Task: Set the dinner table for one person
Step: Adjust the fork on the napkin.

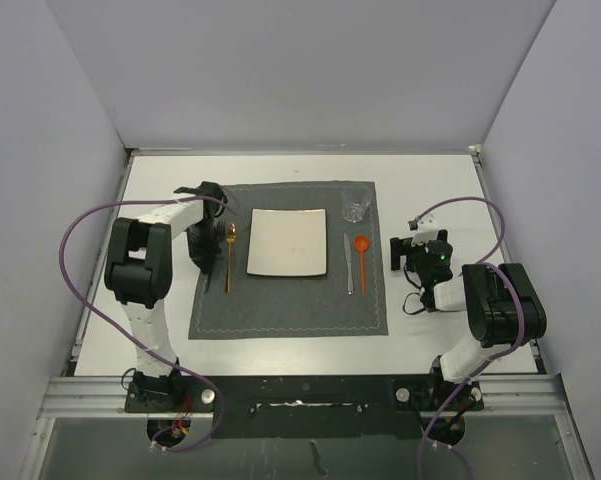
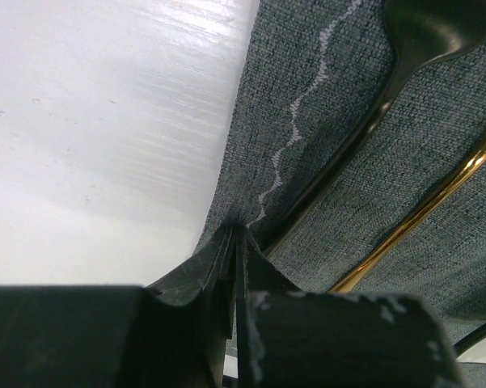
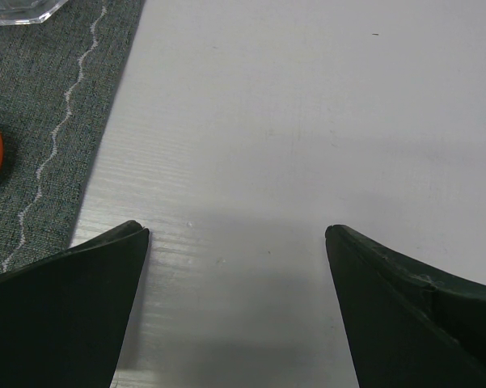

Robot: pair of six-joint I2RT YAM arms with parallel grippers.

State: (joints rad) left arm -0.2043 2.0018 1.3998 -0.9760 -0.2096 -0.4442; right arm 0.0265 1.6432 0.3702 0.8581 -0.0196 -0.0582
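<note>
White worktop point(image 3: 307, 121) was seen beneath the right gripper point(image 3: 237, 232), held spread; the left gripper point(image 2: 236, 236) was pressed together at the edge of the grey placemat point(image 2: 372, 202), a gold fork point(image 2: 437, 194) beside it.

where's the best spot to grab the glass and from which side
Probably take the glass by its side wall, about mid-height, coming in level from the right with the open right gripper. It stands upright at the placemat's far right corner; the plate lies to its left, the orange spoon just nearer.
</note>
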